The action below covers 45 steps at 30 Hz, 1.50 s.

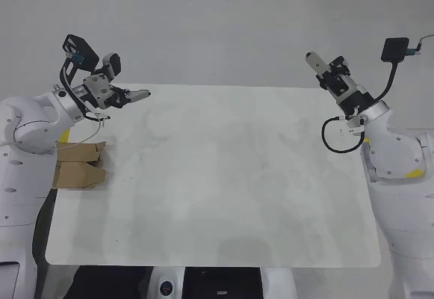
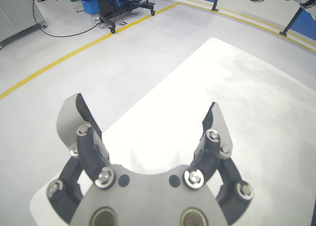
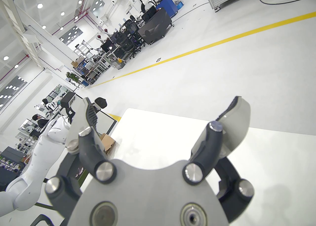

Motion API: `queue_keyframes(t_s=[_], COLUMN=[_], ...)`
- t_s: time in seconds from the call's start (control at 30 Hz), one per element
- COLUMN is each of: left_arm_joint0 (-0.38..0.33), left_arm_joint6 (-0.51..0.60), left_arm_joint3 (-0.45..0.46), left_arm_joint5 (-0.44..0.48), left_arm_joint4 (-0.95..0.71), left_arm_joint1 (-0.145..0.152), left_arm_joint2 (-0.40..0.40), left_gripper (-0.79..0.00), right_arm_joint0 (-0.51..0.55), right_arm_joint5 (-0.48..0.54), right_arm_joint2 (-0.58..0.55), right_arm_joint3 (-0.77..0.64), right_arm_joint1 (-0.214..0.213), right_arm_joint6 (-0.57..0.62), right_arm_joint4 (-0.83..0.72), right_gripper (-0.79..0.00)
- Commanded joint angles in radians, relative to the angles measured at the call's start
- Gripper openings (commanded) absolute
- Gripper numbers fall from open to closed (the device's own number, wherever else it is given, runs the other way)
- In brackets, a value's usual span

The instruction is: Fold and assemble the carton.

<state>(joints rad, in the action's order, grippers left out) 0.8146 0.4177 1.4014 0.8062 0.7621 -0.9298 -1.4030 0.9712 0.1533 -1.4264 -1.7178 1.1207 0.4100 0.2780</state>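
Left end effector (image 1: 137,95) released, jaws spread, over the table's (image 1: 224,187) far left corner, arm bent, pointing inward. Right end effector (image 1: 312,57) also released, raised past the far right corner, angled toward the left arm. Carton (image 1: 78,164): flat brown cardboard at the table's left edge, below the left forearm. Right wrist view catches it beside that edge. Left wrist view has tabletop and the right end effector far off.

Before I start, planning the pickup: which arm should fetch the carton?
Left, probably: the carton lies at the table's left edge beside that arm, whose open left tool is far nearer than the right tool.
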Motion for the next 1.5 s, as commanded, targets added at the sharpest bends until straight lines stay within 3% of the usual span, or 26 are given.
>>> queue_keyframes(t_s=[0.0,0.53,0.8,1.1,1.33,1.47], left_arm_joint0=[0.0,0.014,-0.027,-0.116,-0.169,-0.206], left_arm_joint6=[0.0,0.011,0.227,0.606,0.694,0.681], left_arm_joint3=[0.0,-0.015,-0.115,-0.284,-0.376,-0.462], left_arm_joint5=[0.0,-0.023,0.016,-0.01,-0.098,-0.085], left_arm_joint4=[0.0,-0.045,-0.302,-0.701,-0.781,-0.769], left_arm_joint1=[0.0,0.003,0.024,0.052,0.085,0.102], left_arm_joint2=[0.0,-0.013,-0.05,-0.045,0.002,0.026], left_gripper=[0.0,0.0,0.0,0.0,0.0,0.0], right_arm_joint0=[0.0,0.0,0.0,0.0,0.0,0.0], right_arm_joint5=[0.0,0.0,0.0,0.0,0.0,0.0], right_arm_joint2=[0.0,0.0,0.0,0.0,0.0,0.0], right_arm_joint3=[0.0,0.0,0.0,0.0,0.0,0.0], right_arm_joint1=[0.0,0.0,0.0,0.0,0.0,0.0], right_arm_joint6=[0.0,0.0,0.0,0.0,0.0,0.0], right_arm_joint4=[0.0,0.0,0.0,0.0,0.0,0.0], right_gripper=[-0.001,0.0,0.0,0.0,0.0,0.0])
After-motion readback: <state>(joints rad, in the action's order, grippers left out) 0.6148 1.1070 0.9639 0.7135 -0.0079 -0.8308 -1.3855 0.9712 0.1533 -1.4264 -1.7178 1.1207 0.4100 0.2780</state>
